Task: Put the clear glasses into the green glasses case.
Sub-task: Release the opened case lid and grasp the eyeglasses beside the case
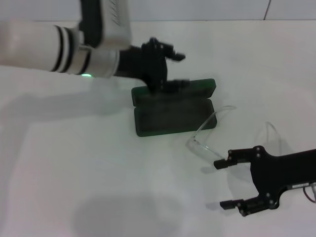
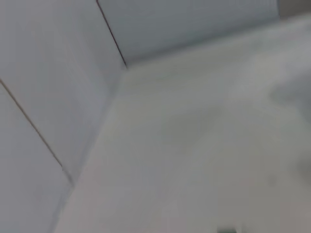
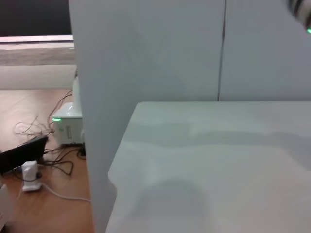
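Glasses [image 1: 210, 129] lie on the table [image 1: 98, 173] just right of the open case [image 1: 174, 114], one arm over its right edge; not inside. Left gripper [image 1: 165, 74] is at the case's far left, on the raised lid; its fingers are half open. Right gripper [image 1: 228, 183] sits near-right of the glasses, fingers apart, holding nothing.

My black left end effector [image 1: 165, 74] hides the back left part of the dark green, flat open glasses case [image 1: 174, 114]. My right arm is cut off by the edge. My left wrist view is all blurry.
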`<state>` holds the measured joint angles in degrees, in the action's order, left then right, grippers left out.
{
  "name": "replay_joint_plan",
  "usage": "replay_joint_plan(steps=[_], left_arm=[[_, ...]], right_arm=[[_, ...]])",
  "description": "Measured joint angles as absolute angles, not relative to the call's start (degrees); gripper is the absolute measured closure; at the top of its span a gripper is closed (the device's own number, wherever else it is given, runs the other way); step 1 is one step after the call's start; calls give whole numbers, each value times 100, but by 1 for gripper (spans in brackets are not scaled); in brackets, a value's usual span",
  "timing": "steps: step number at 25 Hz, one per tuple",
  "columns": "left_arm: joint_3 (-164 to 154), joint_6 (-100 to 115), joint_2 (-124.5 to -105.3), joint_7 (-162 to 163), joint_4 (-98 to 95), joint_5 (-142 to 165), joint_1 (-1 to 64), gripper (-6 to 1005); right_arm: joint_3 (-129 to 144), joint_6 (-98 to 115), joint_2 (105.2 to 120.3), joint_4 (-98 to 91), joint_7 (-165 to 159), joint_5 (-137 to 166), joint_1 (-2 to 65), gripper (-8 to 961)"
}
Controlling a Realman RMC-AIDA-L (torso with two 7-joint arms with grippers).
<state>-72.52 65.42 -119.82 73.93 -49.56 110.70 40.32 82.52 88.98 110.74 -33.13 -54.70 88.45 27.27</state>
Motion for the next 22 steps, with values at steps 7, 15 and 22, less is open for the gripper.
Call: replay_joint_plan(steps=[7,15,22], left_arm=[[-7244,7282,-11981,6216,-5151,8038,2518,423],[-7369,8028,-11984,4514,-3050,5597,1823,421],[-7392,8125,-12012,3796,-2111,5099,1825,419]], right_arm=[[7615,9217,10936,-3902,-6651,8885,2729,198],[7128,9576,10860,-6359,-10278,10794,3093,199],[7226,10165,11509,-7332,-12019,13060,4058,200]])
